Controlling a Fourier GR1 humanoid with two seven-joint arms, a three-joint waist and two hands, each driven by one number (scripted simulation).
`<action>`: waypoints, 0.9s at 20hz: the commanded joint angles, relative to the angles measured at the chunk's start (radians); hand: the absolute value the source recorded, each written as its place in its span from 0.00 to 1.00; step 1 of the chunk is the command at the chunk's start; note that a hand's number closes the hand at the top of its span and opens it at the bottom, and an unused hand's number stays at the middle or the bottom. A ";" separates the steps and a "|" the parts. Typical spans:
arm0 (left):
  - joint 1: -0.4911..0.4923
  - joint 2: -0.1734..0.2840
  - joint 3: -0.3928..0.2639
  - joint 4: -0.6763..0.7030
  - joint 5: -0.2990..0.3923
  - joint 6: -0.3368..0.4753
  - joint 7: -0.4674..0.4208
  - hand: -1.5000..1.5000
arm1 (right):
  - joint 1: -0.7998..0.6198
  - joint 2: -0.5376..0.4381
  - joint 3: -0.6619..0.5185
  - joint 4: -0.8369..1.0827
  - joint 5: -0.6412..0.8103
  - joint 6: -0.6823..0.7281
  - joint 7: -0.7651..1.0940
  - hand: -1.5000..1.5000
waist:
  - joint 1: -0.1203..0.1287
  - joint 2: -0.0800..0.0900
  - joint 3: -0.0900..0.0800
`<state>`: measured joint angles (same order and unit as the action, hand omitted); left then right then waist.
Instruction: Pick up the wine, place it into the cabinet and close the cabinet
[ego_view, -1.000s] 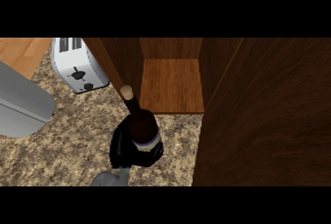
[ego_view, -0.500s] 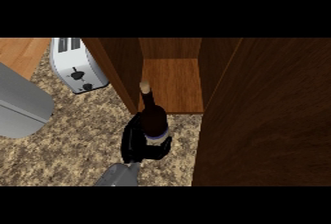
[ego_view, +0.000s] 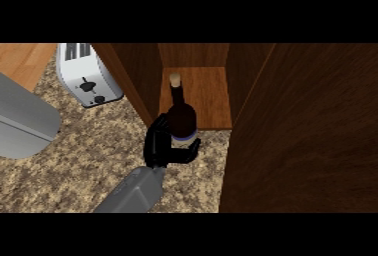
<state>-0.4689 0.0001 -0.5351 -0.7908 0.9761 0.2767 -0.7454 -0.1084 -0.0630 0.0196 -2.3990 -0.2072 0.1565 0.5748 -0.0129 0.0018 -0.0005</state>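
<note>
One hand (ego_view: 164, 145) seen, fingers curled round wine bottle (ego_view: 181, 117), neck leading into open cabinet (ego_view: 196, 97) for shelf placement.

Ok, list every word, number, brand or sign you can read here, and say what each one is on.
No readable text anywhere.
wine bottle, held in the left hand: a pale band on its body, no legible lettering.
toaster: a dark knob and slots, no markings to read.
cabinet: plain wood.
</note>
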 joint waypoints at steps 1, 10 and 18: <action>-0.130 0.000 -0.037 0.092 0.106 0.036 -0.024 1.00 | 0.014 0.012 0.019 -0.050 -0.017 -0.012 0.019 0.00 | -0.012 0.002 0.000; -0.238 0.000 -0.004 0.205 0.203 0.019 -0.008 1.00 | -0.032 0.006 0.021 0.006 0.028 -0.021 -0.003 0.00 | -0.015 0.004 -0.001; -0.404 0.000 0.074 0.316 0.189 0.028 0.016 1.00 | 0.029 0.006 -0.006 0.056 -0.023 0.037 -0.092 0.00 | -0.019 0.006 0.000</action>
<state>-0.7952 0.0000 -0.4621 -0.5272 1.1364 0.2948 -0.7273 -0.0851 -0.0571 0.0234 -2.3786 -0.2142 0.1734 0.5190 -0.0238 0.0049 -0.0006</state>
